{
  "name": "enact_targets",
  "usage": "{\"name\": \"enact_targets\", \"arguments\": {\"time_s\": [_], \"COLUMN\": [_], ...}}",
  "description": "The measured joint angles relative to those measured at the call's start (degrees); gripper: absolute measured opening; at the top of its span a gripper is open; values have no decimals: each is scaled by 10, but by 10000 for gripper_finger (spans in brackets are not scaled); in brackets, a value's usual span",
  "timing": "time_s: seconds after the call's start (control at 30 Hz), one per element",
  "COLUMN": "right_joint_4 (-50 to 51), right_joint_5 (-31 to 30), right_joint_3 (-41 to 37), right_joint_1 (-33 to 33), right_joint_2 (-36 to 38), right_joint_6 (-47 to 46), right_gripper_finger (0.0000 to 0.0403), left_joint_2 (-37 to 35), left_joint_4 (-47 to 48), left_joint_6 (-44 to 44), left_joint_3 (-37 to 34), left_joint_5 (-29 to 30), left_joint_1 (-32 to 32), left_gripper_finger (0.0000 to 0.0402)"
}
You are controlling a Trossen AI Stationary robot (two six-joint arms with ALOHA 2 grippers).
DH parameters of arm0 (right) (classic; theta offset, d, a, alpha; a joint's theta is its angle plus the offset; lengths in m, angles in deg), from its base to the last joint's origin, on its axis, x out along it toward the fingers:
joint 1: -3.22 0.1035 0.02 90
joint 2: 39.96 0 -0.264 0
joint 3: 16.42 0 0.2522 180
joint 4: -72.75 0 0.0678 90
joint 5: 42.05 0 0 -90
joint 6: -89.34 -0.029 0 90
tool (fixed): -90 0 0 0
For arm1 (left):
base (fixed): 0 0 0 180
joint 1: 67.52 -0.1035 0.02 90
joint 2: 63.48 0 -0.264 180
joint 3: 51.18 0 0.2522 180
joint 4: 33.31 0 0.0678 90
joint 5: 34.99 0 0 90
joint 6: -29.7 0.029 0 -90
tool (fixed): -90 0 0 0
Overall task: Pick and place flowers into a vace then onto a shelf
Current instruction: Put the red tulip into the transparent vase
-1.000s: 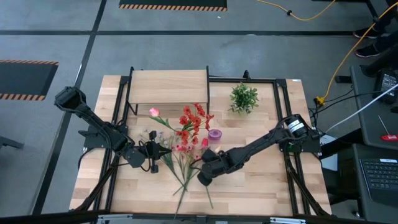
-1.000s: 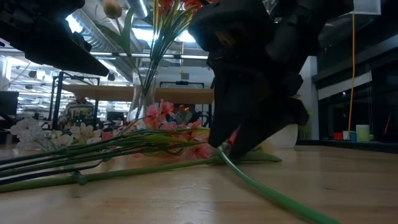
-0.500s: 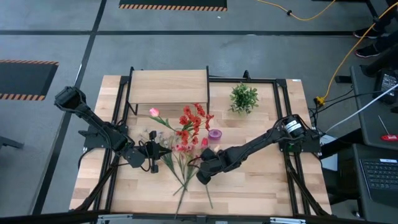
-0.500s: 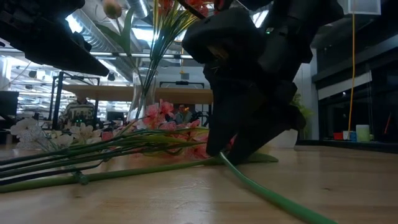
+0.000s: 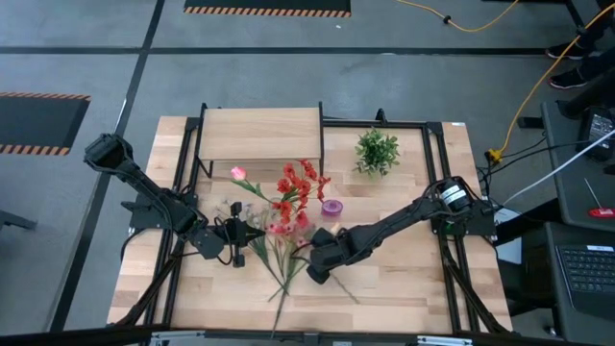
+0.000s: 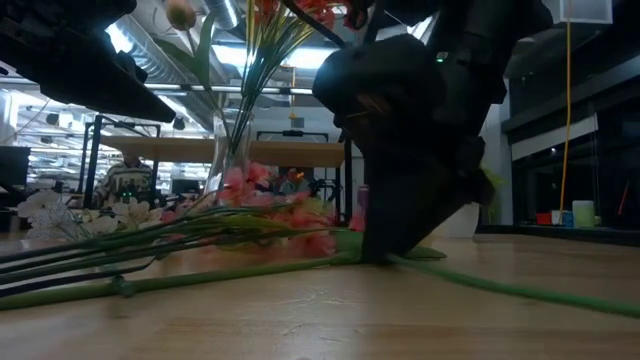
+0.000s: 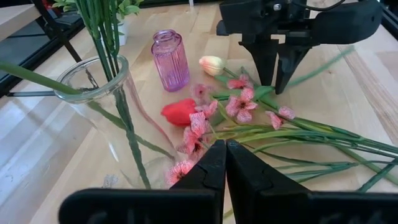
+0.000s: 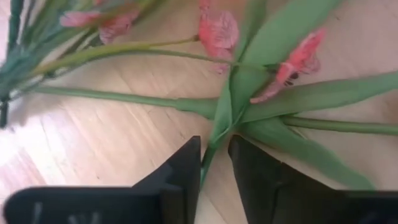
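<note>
Several loose flowers [image 5: 279,245] lie on the table in a fan, stems toward the near edge. My right gripper [image 8: 214,165] stands over them, pointing steeply down, closing on the stem of a cream tulip [image 7: 211,62]. A clear glass vase [image 7: 93,93] holds red blossoms [image 5: 298,185] and a pink tulip [image 5: 237,173] upright. My left gripper [image 7: 225,155] hovers shut beside the vase, above the blossoms, with nothing in it. The shelf [image 5: 259,135] stands at the far side. My right gripper has the tulip's green stem [image 8: 208,160] between its two fingers, just below where the broad leaves branch off. The fingers [image 7: 264,68] come from above and lie across the stem. The flower lies on the table, its long stem end [image 5: 344,291] trailing toward the near right.
A small purple glass bottle [image 5: 332,207] stands just beyond the loose flowers. A bushy green plant [image 5: 377,151] sits at the far right. Bare tabletop [image 5: 413,279] lies to the near right of my right gripper.
My right gripper has sunk a little onto the flowers and tipped steeper. The long stem under it has swung: its free end, which pointed at the near edge, now points toward the table's near right, while the blossom end stays put.
</note>
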Motion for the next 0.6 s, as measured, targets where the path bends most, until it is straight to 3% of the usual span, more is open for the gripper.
{"name": "enact_targets", "arguments": {"time_s": [0.33, 0.6], "right_joint_4": [78, 168], "right_joint_5": [4, -18], "right_joint_3": [34, 36], "right_joint_1": [0, 1], "right_joint_2": [-2, 23], "right_joint_6": [10, -5], "right_gripper_finger": [10, 5], "left_joint_2": [0, 0], "left_joint_4": [0, -4], "left_joint_6": [-1, 0], "left_joint_3": [0, 0], "left_joint_5": [0, -1], "left_joint_1": [0, 0], "left_gripper_finger": [7, 6]}}
